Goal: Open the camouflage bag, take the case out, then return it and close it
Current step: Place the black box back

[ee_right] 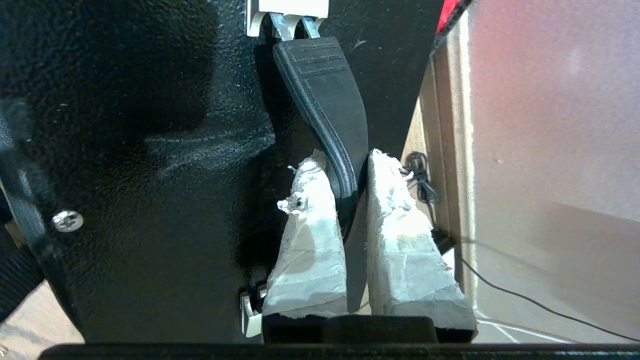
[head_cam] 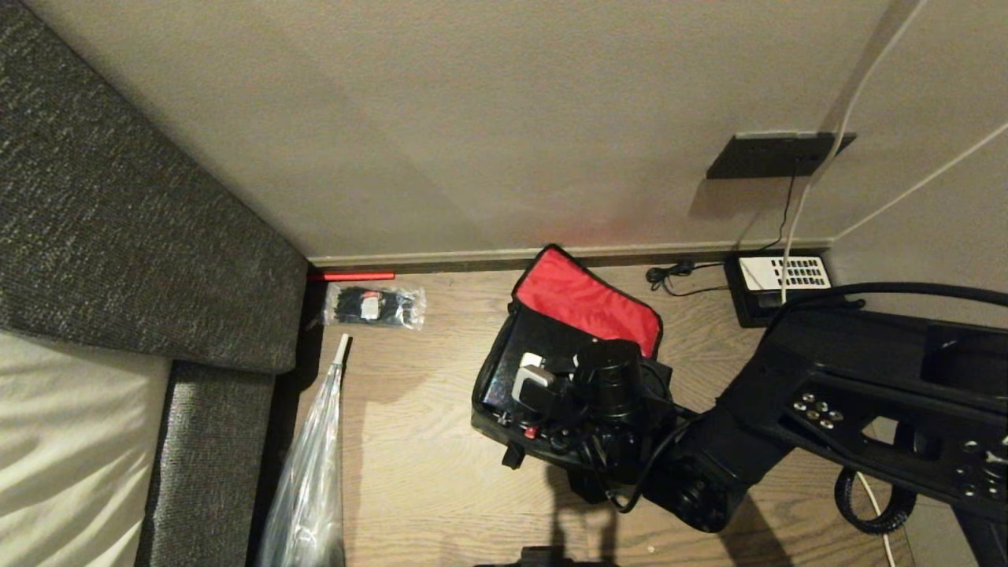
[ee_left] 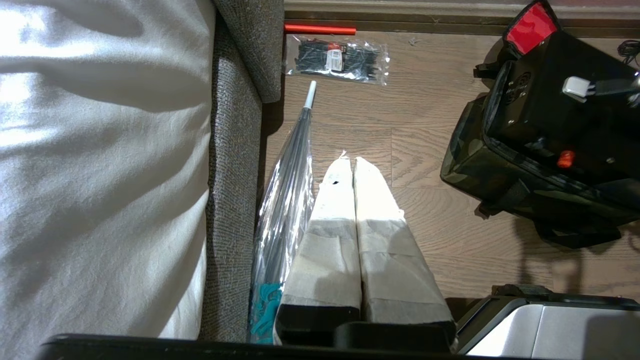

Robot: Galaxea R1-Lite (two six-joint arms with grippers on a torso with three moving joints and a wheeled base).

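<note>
Bystander items on your floor
You have a packet of cable ties [head_cam: 374,306], a folded clear umbrella [head_cam: 311,465], a desk phone [head_cam: 780,282] by the wall.

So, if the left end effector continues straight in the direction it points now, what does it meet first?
Probably the bare wooden floor ahead of the left end effector; further on lies the packet of cable ties. Depth is unclear.

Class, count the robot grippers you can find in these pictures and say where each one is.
2. The right gripper is over the open camouflage bag, clamped on the black handle of the case inside. The left gripper hangs shut above the wooden floor, beside the bed.
</note>
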